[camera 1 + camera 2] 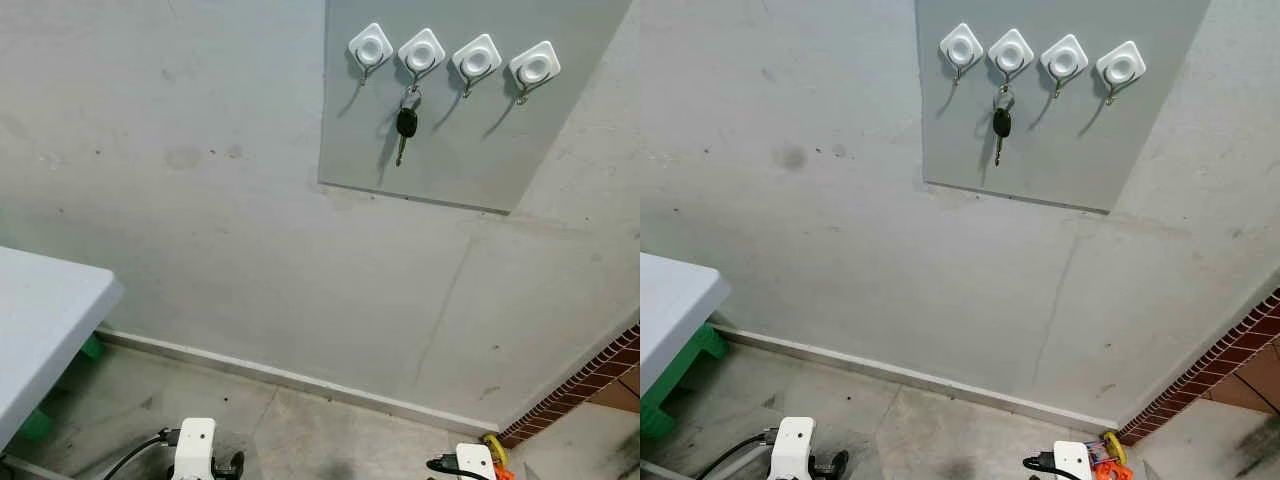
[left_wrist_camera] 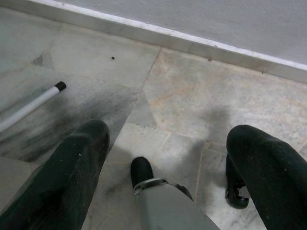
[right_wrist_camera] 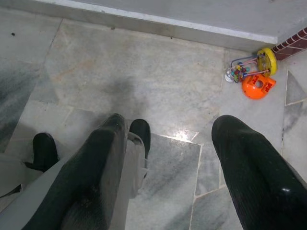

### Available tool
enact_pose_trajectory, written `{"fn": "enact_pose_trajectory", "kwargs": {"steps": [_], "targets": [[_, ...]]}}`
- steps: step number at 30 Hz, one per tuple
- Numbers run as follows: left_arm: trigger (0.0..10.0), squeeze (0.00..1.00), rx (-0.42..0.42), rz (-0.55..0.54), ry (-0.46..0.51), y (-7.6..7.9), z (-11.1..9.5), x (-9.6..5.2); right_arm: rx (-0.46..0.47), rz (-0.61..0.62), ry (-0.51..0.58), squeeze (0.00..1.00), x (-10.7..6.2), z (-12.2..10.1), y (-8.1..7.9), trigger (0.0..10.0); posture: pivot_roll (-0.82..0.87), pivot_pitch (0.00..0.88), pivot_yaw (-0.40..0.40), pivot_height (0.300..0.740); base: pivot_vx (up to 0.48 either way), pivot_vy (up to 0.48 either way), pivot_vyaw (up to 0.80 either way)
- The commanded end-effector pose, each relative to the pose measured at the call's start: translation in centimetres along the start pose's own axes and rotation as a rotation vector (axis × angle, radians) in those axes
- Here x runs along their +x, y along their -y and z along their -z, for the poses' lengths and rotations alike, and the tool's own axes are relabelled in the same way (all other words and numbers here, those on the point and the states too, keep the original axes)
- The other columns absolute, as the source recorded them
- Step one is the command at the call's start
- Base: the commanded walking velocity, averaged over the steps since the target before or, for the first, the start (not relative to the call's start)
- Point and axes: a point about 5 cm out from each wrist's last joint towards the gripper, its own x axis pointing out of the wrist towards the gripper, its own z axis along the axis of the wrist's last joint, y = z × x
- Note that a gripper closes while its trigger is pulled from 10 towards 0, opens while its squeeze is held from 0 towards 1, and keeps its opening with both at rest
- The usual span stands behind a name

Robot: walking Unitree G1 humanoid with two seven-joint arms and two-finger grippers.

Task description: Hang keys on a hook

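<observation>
A key [image 1: 406,125] with a black head hangs by its ring from the second hook from the left [image 1: 421,53]. That hook is one of several white hooks in a row on a grey panel [image 1: 450,150] high on the wall. Both arms hang low at my sides, far beneath the panel. My left gripper [image 2: 168,132] points at the floor, open, with nothing between its black fingers [image 2: 76,167]. My right gripper [image 3: 172,123] is likewise open and empty over the floor.
A white table [image 1: 40,310] stands at my left with a green stool [image 1: 90,347] under it. A colourful toy [image 3: 252,76] lies by the brick strip [image 1: 590,385] at the right. A white pole [image 2: 29,105] lies on the marble floor.
</observation>
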Motion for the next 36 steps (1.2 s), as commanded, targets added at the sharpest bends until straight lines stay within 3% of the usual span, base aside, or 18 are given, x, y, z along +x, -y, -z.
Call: {"fn": "enact_pose_trajectory", "kwargs": {"steps": [1,36], "targets": [[10.0,0.00,-0.001,-0.005,0.007,-0.31,-0.28,0.03,0.001,-0.001,0.017,0.00,0.06,-0.35,-0.04,10.0,-0.04,0.000,-0.009,0.740,0.000,0.000,0.00],[10.0,0.00,-0.009,-0.003,0.012,-0.13,-0.50,0.13,-0.013,-0.010,0.001,0.00,0.11,-0.22,-0.34,10.0,-0.05,0.000,-0.008,0.740,0.000,0.000,0.02]]}}
